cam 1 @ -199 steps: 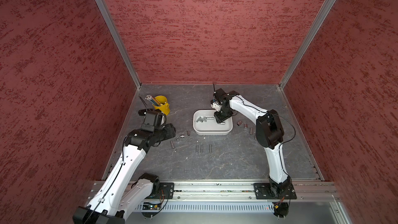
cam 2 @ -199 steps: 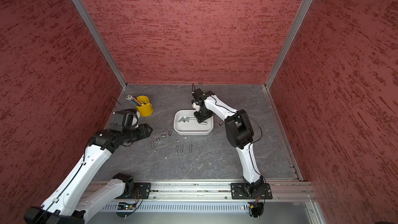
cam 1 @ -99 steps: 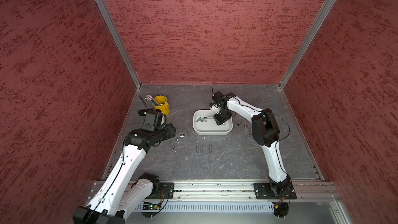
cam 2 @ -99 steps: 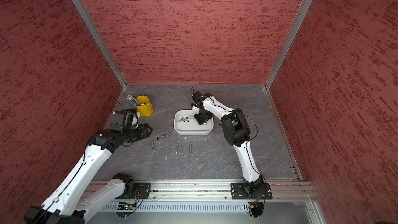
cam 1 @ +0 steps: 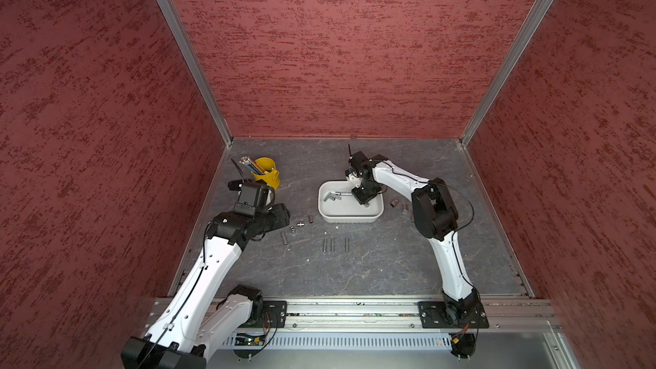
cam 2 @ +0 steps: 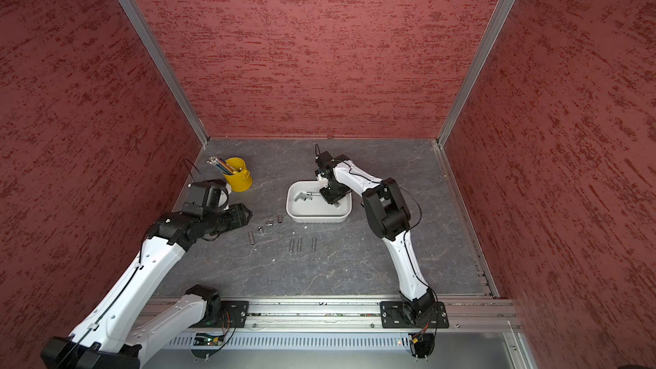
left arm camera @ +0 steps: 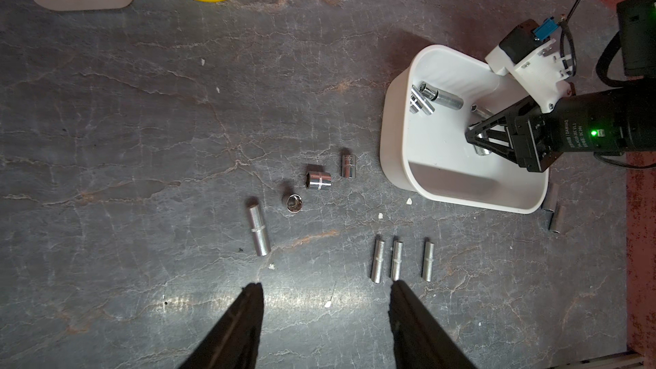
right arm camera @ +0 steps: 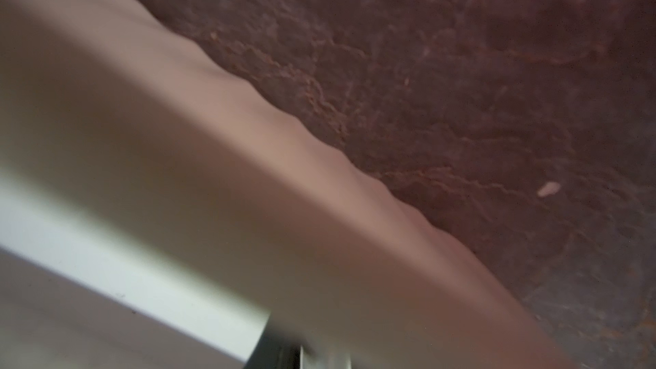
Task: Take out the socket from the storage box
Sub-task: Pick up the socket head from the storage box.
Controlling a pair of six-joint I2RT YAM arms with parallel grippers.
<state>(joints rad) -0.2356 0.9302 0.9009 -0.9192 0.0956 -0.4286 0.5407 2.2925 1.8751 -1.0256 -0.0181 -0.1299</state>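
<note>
My right gripper (left arm camera: 472,133) is down inside the storage box (left arm camera: 458,191), with its jaws drawn nearly together on a socket (left arm camera: 482,150) lying on the box floor. I judge it pinched, but I cannot tell how firmly, and my right wrist view is only blur. Nothing is lifted yet: the socket sits within the walls, in the half of the box toward the table's right edge. At least two more sockets (left arm camera: 438,98) lie at the opposite end. The box stands near the middle of the table (left arm camera: 142,108), somewhat toward the back edge. Loose sockets (left arm camera: 319,181) already lie outside it toward the left edge, and a row of long ones (left arm camera: 395,260) lies toward the front. My left gripper (left arm camera: 324,299) hangs spread and empty above them. I judge the job well along, with this lift and the leftovers remaining.
</note>
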